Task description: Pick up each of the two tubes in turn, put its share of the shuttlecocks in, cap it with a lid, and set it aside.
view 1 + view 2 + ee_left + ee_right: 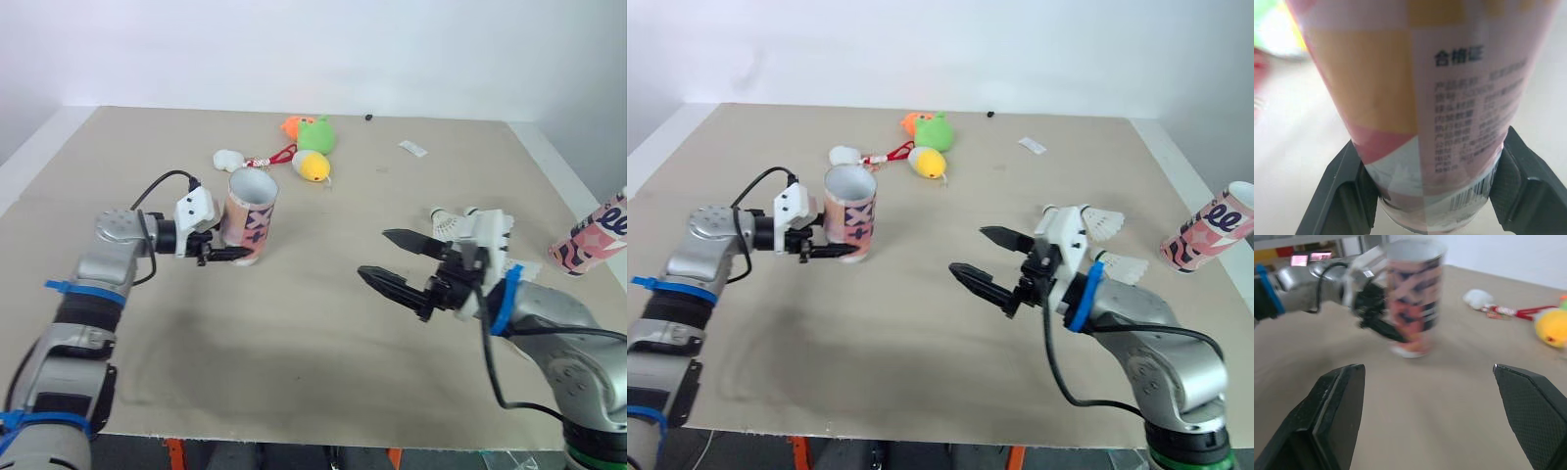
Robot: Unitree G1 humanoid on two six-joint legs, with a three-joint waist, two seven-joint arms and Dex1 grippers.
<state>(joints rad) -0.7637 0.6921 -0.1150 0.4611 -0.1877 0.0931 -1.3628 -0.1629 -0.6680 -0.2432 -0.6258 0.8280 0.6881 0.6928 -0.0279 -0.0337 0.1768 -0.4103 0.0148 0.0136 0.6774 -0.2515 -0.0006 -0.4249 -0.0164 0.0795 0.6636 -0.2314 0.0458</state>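
Upright pink tube point(250, 217); upright tube point(593, 240) far right

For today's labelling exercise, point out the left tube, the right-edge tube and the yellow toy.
left tube point(252, 211): left eye view, patterned side wall.
right-edge tube point(590, 240): left eye view, side wall.
yellow toy point(312, 166): left eye view, middle of body.

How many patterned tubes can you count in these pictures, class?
2. The left tube stands on the table, clamped by the left gripper; the second tube stands upright near the table's right edge. No others visible.
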